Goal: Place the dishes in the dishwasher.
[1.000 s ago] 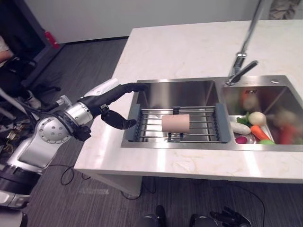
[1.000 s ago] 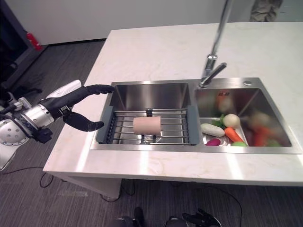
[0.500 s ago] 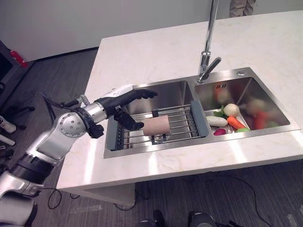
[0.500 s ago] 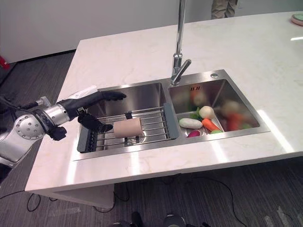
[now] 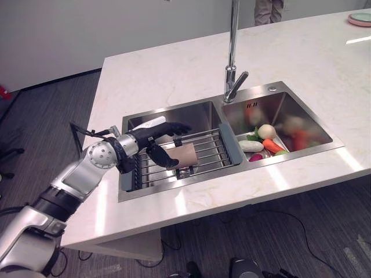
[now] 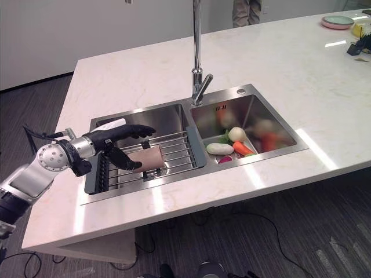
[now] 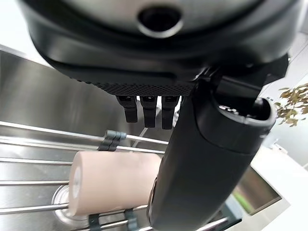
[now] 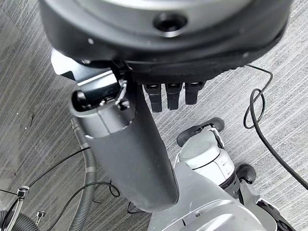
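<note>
A pale marble counter (image 5: 174, 63) over grey carpet (image 6: 35, 98) was seen. The pink cup (image 5: 184, 154) lay on the sink rack (image 5: 203, 152), flanked by the spread, empty left hand (image 5: 152, 138); the right hand (image 8: 144, 144), uncurled, was hung above carpet.

Left hand (image 5: 155, 138) now over the sink rack (image 5: 203, 152), open fingers and thumb around the beige cup (image 5: 184, 155).

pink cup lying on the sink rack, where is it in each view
Left eye view: the cup lies on its side on the rack in the left basin, beside the left hand.
Right eye view: the same spot, cup left of centre.
Left wrist view: cup on the rack wires, just past the thumb.
Right wrist view: not in it.
Shared landmark: the rack.
</note>
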{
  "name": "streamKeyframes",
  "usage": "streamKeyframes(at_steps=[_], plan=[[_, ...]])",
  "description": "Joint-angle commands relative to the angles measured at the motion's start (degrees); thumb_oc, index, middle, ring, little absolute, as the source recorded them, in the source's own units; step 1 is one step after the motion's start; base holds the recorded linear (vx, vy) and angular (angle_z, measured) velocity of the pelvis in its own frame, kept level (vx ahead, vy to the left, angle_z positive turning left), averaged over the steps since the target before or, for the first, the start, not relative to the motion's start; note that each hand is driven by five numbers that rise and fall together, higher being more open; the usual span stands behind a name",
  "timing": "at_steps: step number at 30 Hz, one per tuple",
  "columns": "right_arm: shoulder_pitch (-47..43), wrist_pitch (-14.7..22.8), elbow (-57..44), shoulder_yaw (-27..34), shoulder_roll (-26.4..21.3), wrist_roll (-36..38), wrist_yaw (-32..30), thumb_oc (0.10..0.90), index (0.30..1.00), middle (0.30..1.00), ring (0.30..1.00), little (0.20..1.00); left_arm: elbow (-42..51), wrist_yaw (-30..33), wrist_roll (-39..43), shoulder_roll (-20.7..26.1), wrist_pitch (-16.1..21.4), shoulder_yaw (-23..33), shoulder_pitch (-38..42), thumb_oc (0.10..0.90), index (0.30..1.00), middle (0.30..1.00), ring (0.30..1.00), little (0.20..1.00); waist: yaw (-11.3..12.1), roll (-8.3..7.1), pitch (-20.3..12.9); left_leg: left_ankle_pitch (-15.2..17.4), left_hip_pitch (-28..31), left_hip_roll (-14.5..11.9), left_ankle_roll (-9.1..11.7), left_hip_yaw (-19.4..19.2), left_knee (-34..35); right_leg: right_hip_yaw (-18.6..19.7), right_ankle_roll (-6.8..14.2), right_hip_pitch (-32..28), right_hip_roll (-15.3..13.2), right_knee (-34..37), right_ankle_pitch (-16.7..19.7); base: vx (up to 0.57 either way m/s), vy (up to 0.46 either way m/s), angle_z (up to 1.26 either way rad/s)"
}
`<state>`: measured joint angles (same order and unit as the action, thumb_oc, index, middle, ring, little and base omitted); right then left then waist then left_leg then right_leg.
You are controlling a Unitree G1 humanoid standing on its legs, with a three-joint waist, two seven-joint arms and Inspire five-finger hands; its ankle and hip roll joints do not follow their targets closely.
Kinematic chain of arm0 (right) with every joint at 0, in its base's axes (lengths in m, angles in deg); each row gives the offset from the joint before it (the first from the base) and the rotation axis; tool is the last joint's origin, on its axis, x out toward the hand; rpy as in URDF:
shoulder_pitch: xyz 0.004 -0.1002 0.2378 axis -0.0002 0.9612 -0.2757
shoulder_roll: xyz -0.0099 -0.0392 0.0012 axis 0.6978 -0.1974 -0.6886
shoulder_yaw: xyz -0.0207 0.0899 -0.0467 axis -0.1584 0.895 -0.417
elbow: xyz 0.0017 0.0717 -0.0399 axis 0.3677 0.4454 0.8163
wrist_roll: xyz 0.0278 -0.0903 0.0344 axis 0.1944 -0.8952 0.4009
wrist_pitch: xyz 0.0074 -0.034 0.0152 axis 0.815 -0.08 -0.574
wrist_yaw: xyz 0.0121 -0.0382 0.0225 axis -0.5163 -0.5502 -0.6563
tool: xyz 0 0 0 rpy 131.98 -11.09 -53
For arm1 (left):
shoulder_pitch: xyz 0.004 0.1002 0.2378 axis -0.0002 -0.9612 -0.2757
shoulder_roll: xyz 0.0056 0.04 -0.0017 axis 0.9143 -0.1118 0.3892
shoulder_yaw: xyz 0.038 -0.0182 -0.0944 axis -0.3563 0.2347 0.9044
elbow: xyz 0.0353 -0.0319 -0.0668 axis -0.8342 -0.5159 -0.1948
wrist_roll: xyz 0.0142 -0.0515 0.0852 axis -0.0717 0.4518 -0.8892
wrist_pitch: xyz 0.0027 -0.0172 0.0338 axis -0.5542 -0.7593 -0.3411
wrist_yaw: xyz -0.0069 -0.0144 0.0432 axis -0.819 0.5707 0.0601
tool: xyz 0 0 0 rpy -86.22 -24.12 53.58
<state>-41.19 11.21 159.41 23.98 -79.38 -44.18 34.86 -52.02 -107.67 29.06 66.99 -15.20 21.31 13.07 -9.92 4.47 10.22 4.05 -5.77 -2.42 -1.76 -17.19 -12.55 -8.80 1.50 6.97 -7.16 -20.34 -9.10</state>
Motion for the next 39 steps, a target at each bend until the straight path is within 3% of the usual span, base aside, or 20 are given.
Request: streamKeyframes(at_steps=[1, 12, 21, 33, 39], plan=[[0.8, 2.0, -1.9, 1.0, -1.2, 3.2, -0.9, 0.800, 0.900, 0.900, 0.900, 0.900, -2.3, 1.9, -1.9, -0.7, 2.7, 5.0, 7.8, 0.800, 0.900, 0.900, 0.900, 0.900, -1.6, 1.23, -1.7, 8.4, 2.1, -5.0, 4.9, 1.4, -4.6, 2.6, 8.0, -1.6, -2.4, 3.2, -0.4, 0.00, 0.014, -0.09], [1.5, 1.2, -3.0, 1.8, -2.0, 3.4, -1.3, 0.800, 0.900, 0.900, 0.900, 0.900, -7.4, 3.2, -5.7, -1.9, 3.6, 3.0, 8.1, 0.800, 0.900, 0.900, 0.900, 0.900, -2.4, 1.09, -1.5, 8.6, 2.2, -5.1, 4.8, 0.7, -4.6, 3.2, 8.5, -0.8, -2.7, 3.2, 0.1, 0.00, 0.005, -0.04], [2.2, 1.3, -3.6, 1.6, -2.0, 2.1, -1.5, 0.800, 0.900, 0.900, 0.900, 0.900, -11.1, 5.3, -7.4, -2.8, 7.0, 3.1, 6.6, 0.800, 0.900, 0.900, 0.900, 0.900, -2.9, 1.18, -1.2, 8.9, 2.4, -4.9, 4.6, 0.4, -4.6, 3.8, 8.7, -0.7, -2.8, 3.2, 0.3, 0.01, 0.002, 0.00], [3.3, 1.1, -5.4, 2.1, -2.0, 1.4, -1.5, 0.800, 0.900, 0.900, 0.900, 0.900, -13.2, 5.1, -1.7, -5.2, 3.2, 4.8, 4.2, 0.800, 0.900, 0.900, 0.900, 0.900, -3.8, 2.12, -0.4, 8.9, 2.3, -4.5, 4.5, -0.1, -4.6, 4.4, 9.0, -0.2, -3.3, 3.2, 0.6, 0.02, 0.006, -0.05], [4.1, 1.5, -5.9, 2.2, -2.3, 1.0, -1.2, 0.800, 0.900, 0.900, 0.900, 0.900, -14.5, 6.2, -2.8, -6.4, 3.6, 5.3, 3.2, 0.800, 0.900, 0.900, 0.900, 0.900, -4.4, 2.74, 0.2, 8.8, 2.2, -4.3, 4.6, -0.3, -4.6, 4.7, 9.1, 0.2, -3.5, 3.2, 0.8, 0.04, 0.002, -0.06]])
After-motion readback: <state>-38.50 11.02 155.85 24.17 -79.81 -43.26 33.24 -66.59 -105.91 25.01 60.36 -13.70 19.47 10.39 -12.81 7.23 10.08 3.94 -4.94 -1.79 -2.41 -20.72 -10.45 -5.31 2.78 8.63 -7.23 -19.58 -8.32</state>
